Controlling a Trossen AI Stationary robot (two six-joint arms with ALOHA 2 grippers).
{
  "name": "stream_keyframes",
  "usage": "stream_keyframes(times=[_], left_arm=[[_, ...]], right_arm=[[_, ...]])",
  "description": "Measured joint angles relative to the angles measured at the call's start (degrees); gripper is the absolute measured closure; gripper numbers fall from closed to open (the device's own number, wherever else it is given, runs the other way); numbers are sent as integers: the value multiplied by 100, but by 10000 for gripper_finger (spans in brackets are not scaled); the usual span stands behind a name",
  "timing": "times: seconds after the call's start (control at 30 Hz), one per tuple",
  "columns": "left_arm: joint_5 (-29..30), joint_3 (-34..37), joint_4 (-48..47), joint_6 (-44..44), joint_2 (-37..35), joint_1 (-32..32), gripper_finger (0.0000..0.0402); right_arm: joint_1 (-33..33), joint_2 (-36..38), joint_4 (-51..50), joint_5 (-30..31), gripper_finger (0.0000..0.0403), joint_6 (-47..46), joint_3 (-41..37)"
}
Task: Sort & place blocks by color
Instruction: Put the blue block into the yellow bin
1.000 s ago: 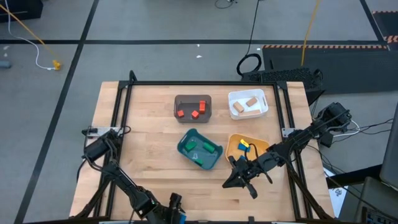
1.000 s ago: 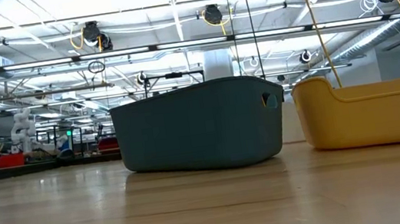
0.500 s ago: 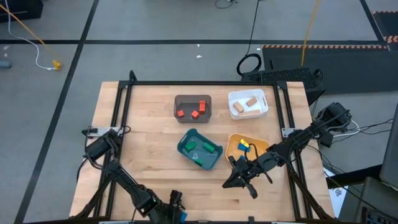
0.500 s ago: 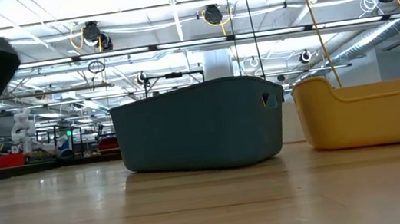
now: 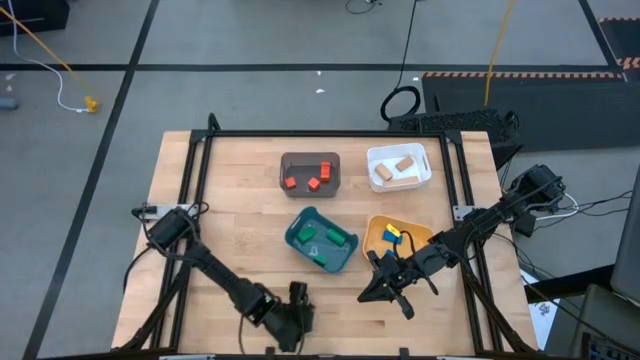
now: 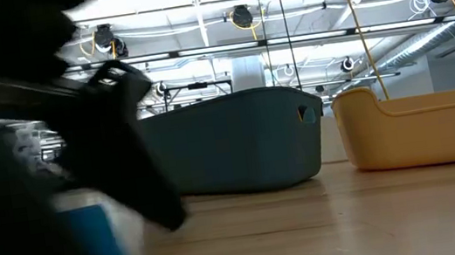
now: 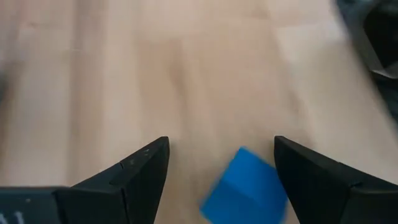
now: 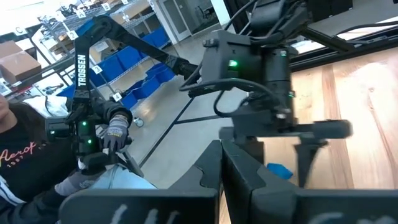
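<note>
Between the spread fingers of the left claw (image 7: 221,177) lies a flat-faced blue block (image 7: 245,188) on the pale-grained wooden tabletop (image 7: 186,74); right claw (image 5: 385,290) closed, empty.

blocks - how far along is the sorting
Mostly done: red blocks sit in the brown tray, wood blocks in the white, green in the teal tray. The open left tool brackets a blue block on the table, still ungrasped, bound for the yellow tray.
</note>
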State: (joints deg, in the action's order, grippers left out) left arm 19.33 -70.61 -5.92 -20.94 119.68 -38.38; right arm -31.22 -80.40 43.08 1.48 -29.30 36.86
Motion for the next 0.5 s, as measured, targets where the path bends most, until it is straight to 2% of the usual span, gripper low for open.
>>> stream_keyframes(times=[0.13, 0.33, 0.5], left_arm=[[2, 7, 82, 167, 2, 147, 117], [164, 50, 53, 1119, -306, 0, 117], [103, 26, -48, 1061, -637, -125, 117]], right_arm=[[0, 0, 0, 0, 403, 0, 0], [0, 0, -1, -2, 403, 0, 0], [0, 0, -1, 0, 403, 0, 0]])
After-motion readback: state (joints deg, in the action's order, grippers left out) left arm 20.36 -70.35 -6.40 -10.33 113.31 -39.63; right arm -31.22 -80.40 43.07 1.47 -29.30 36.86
